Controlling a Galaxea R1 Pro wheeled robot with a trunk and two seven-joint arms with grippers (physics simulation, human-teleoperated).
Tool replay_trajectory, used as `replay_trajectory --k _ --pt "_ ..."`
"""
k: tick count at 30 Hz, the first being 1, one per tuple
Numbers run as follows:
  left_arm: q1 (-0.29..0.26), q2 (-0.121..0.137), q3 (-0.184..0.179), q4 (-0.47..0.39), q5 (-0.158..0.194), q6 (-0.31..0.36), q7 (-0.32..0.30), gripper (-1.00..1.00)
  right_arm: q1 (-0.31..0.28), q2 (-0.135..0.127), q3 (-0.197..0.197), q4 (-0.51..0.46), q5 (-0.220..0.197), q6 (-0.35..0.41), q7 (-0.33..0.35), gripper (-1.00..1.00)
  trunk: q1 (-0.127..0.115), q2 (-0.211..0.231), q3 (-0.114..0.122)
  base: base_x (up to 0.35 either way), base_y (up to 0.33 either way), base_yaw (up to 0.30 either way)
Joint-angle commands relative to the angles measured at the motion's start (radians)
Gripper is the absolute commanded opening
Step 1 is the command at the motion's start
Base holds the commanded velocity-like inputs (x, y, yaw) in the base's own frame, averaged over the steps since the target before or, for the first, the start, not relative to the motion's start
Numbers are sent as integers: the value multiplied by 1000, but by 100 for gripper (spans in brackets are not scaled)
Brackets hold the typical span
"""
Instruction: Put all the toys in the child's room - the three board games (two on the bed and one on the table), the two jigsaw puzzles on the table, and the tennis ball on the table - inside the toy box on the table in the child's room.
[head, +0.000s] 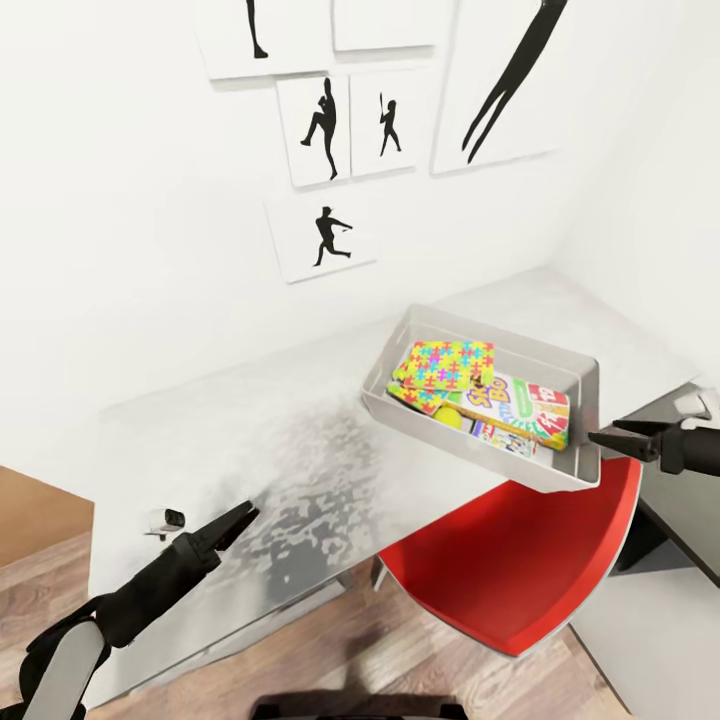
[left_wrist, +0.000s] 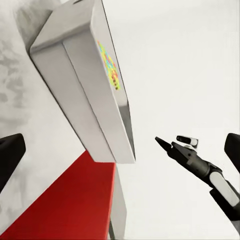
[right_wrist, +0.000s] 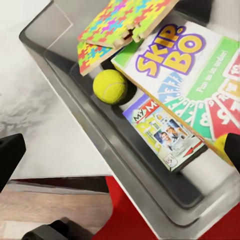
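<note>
Grey toy box sits on the pale table, overhanging a red chair. Inside: two jigsaw puzzles stacked, tennis ball, Skip-Bo box and a smaller illustrated game box. Right gripper just beside the box rim, jaws open. Left gripper above the table edge, empty; jaw state unclear.

Pale grey-white table set against the white wall, its top mottled with darker patches toward the middle. The light grey toy box sits at the front edge near the corner where the top joins the dark grey cabinet section, its near side projecting past that edge.
</note>
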Motion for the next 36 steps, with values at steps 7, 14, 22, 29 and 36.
replay_trajectory --k 7,14,22,29,36 --pt "18 1 -27 0 1 4 -30 100 55 -33 6 0 -15 -110 49 100 1 -2 10 0 0 0" --pt "24 -4 -48 0 -6 -2 -36 100 97 -41 8 0 -19 -180 73 100 1 -2 22 0 0 0" --pt "23 -4 -118 1 -13 -9 -38 100 185 -51 9 0 -21 -322 106 100 1 -2 35 0 0 0" --pt "20 -1 -155 1 -17 -12 -28 100 256 -58 10 3 -33 -419 112 100 1 -2 46 0 0 0" --pt "20 -2 -167 1 -42 -14 -18 100 282 -58 11 7 -47 -446 113 100 1 -2 58 0 0 0"
